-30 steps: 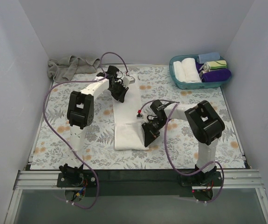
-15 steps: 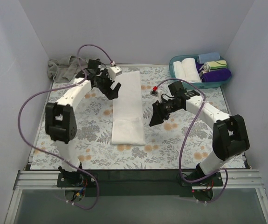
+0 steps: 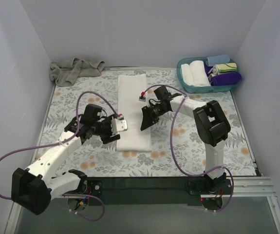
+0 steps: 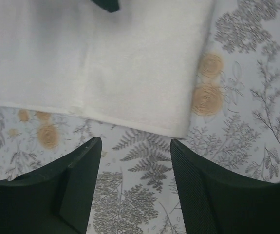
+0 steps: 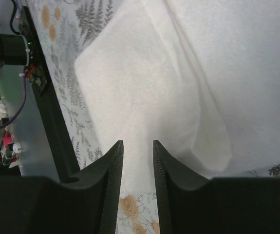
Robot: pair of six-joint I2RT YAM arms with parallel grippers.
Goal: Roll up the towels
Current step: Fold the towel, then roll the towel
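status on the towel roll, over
Left gripper open, empty, at near corner of white towel. Right gripper slightly open above it. Towel flat, not rolled. Nothing in the way.

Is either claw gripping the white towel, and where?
Nothing is held. The left claw is open beside the white towel; the right claw hangs open over it.

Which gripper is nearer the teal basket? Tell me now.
Right. The right gripper hangs over the white towel's right edge, mid-table, with the teal basket at the back right corner. The left gripper sits off the towel's left side, farther away.
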